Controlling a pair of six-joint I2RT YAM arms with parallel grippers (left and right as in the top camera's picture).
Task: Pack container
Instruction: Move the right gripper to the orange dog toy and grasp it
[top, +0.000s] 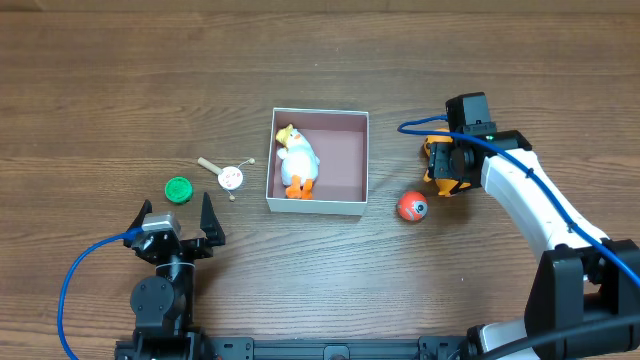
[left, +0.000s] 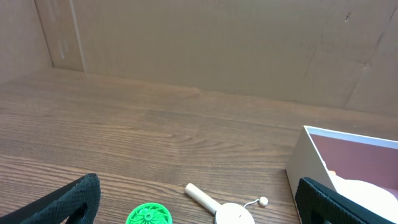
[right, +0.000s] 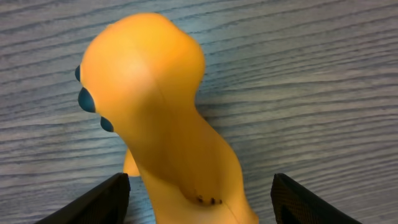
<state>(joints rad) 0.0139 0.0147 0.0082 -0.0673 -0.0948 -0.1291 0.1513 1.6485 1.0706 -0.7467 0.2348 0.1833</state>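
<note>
The container (top: 315, 207) is a square white-walled box with a pinkish inside at the table's middle; its far left corner shows in the left wrist view (left: 305, 165). A white duck toy (top: 298, 160) with orange feet lies inside it. To the right of the container, my right gripper (top: 447, 165) hangs over an orange toy figure (right: 155, 106). Its jaws are open on either side of that toy (right: 199, 202), with gaps showing on both sides. My left gripper (top: 177, 215) stands wide open and holds nothing near the front left (left: 199, 202).
A green disc (top: 178, 189) (left: 149, 216) and a small wooden hand drum with a bead (top: 230, 177) (left: 233, 214) lie just ahead of the left gripper. A red ball with an eye (top: 411, 207) sits between the container and the right arm.
</note>
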